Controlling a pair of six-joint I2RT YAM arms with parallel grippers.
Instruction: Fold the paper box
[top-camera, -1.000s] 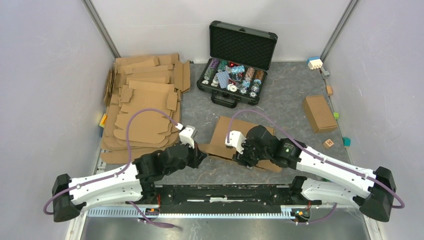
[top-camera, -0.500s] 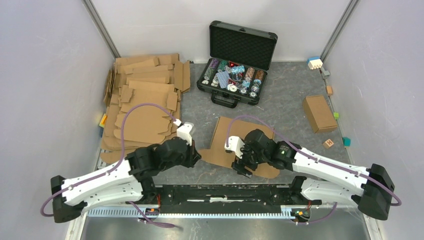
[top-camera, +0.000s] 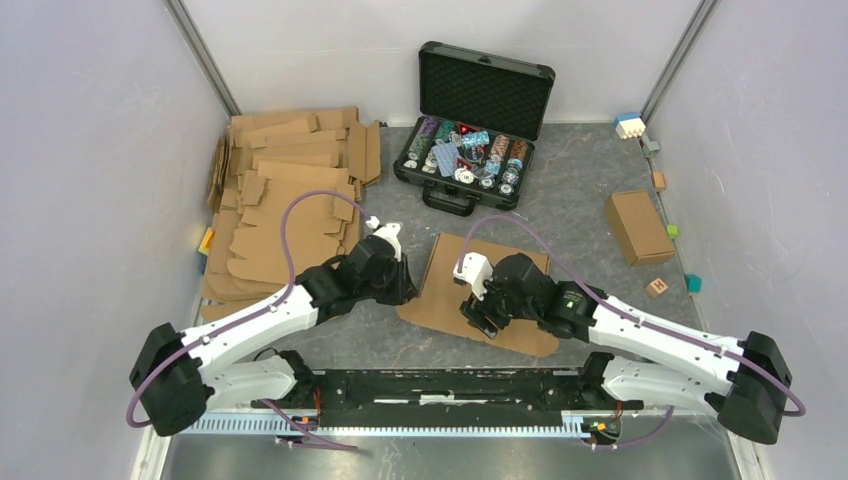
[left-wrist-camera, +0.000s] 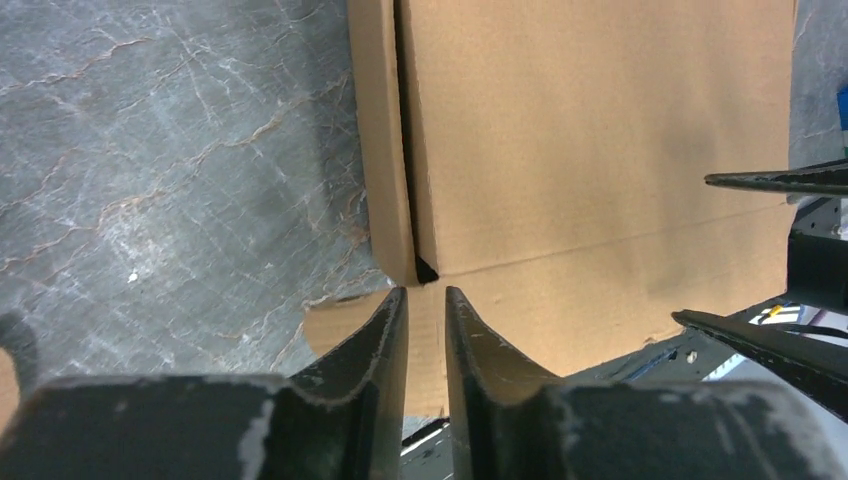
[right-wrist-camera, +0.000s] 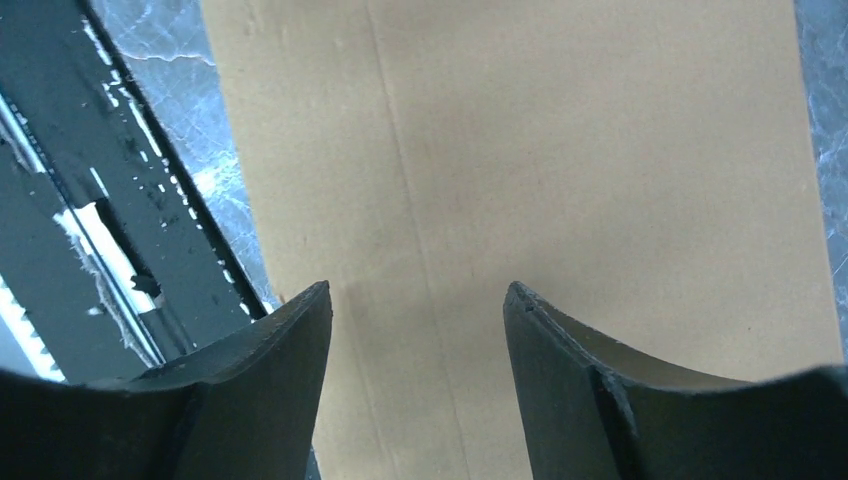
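Lying flat on the grey worktop (top-camera: 585, 180), the paper box (top-camera: 445, 280) sits in the near middle between the two arms, its plain brown face up. From the left wrist we see the paper box (left-wrist-camera: 600, 130) with a narrow strip along one edge, parted from the main panel by a dark slit, and a small tab jutting out onto the stone-patterned surface.

The left fingers (top-camera: 405, 291) hang at the sheet's left edge. Up close, the left fingers (left-wrist-camera: 393, 322) stand only a narrow gap apart, right over the corner where the slit ends, and we see no cardboard clamped between them.

The right fingers (top-camera: 480, 318) hover over the near part of the sheet. From that wrist, the right fingers (right-wrist-camera: 300, 345) are spread wide, with bare cardboard (right-wrist-camera: 600, 150) showing between them and nothing held. We cannot tell whether they touch it.

Farther out, an open black case (top-camera: 486, 92) full of small colourful things stands at the far middle. A stack of flat cardboard sheets (top-camera: 290, 200) covers the left side. A smaller closed brown box (top-camera: 638, 227) lies to the right, with a wooden block (top-camera: 658, 287) near it.
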